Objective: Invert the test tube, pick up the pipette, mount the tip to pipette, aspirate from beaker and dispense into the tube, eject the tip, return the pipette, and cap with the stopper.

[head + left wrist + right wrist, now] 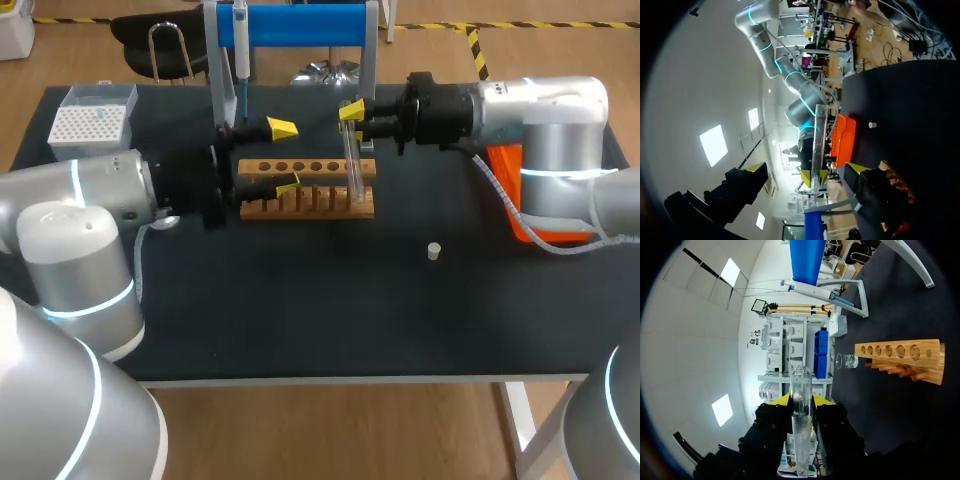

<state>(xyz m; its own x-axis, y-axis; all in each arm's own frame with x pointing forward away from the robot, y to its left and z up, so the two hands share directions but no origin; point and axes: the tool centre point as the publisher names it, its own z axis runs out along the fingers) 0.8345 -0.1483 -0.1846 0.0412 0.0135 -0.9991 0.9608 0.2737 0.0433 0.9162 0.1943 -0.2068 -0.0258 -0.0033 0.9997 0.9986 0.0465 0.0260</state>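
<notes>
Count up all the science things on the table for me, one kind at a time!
test tube: 1
wooden rack: 1
pipette: 1
blue stand: 1
tip box: 1
beaker: 1
stopper: 1
orange tray: 1
Total: 8

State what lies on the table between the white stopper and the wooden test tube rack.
Nothing. The head view shows only bare black table between the stopper and the wooden rack.
</notes>
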